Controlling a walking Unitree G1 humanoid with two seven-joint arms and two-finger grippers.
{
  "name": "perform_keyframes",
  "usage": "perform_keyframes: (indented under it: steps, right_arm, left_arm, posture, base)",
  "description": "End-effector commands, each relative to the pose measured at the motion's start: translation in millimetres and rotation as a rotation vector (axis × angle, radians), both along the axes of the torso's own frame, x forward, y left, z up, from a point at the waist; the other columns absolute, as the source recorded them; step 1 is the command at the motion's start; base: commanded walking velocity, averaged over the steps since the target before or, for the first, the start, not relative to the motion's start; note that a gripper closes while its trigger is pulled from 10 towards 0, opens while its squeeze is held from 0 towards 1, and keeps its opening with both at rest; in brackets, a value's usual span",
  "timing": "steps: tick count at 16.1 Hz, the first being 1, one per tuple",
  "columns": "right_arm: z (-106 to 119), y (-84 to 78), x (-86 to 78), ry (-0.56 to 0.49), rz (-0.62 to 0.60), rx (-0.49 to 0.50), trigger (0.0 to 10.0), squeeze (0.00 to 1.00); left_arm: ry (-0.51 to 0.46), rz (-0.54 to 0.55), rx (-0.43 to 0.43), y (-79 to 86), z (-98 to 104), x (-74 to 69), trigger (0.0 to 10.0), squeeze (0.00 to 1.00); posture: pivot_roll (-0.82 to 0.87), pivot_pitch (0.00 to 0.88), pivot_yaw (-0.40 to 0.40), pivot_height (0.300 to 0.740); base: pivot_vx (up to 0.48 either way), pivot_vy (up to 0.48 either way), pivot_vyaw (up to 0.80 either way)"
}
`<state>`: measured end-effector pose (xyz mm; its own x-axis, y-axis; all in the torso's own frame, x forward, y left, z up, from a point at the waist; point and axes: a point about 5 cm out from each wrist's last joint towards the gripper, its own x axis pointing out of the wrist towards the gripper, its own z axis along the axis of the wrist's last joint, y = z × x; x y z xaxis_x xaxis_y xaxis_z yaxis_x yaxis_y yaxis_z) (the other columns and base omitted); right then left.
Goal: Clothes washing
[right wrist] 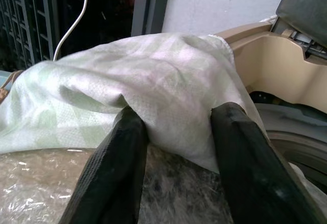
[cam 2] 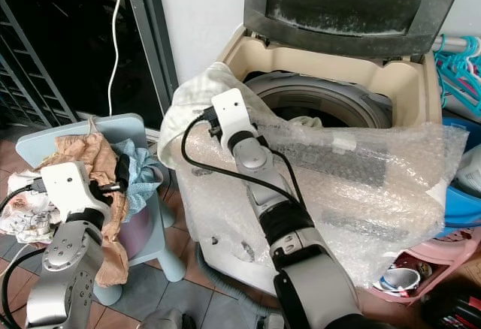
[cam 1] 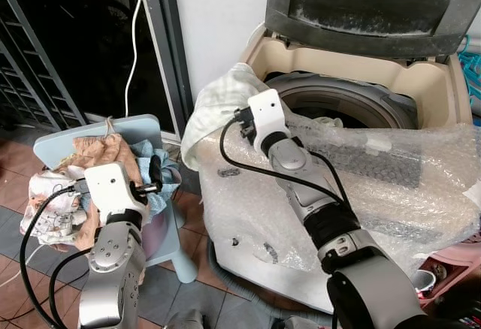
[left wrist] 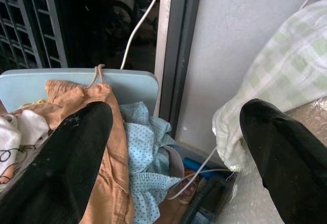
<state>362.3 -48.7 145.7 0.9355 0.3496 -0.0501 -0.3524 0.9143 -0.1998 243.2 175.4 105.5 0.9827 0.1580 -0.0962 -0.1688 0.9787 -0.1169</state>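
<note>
A pale green checked cloth [cam 1: 214, 100] is draped over the near left corner of the top-loading washing machine [cam 1: 432, 89], whose lid stands up and whose drum [cam 1: 338, 107] is uncovered. My right gripper [right wrist: 176, 127] is at that corner, open, with the cloth between its fingers [right wrist: 120, 152] but not yet gripped. My left gripper [left wrist: 176, 132] is open, hovering over a pile of clothes on a light blue chair [cam 1: 143, 128]. The pile holds an orange garment [cam 1: 105, 152], a blue dotted one [left wrist: 145, 147] and a white printed one [cam 1: 49, 209].
Bubble wrap [cam 1: 391, 194] covers the machine's front and top edge. A dark doorway with a metal grate [cam 1: 37, 81] and a hanging white cable [cam 1: 134, 51] lie behind the chair. A pink basin [cam 2: 443, 258] with a cup sits low at the right, with blue hangers [cam 2: 462, 58] above it.
</note>
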Motion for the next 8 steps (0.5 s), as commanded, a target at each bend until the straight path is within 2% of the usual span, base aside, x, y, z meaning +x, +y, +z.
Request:
perform_keyframes:
  steps: [1,8]
  right_arm:
    - [5.1,-7.2,4.6,-0.021,-0.044,0.028,0.0,0.0]
    - [14.4,-1.7,5.6,-0.079,-0.011,0.054,0.0,0.0]
  left_arm:
    - [-0.011,0.001,0.014,0.7,2.2,3.4,10.0,0.0]
    - [-0.012,0.012,0.026,0.4,1.3,4.9,10.0,0.0]
  posture:
    - [0.03,0.0,0.031,0.74]
    - [0.03,0.0,0.022,0.74]
  base:
    - [0.0,0.0,0.0]
    - [0.0,0.0,0.0]
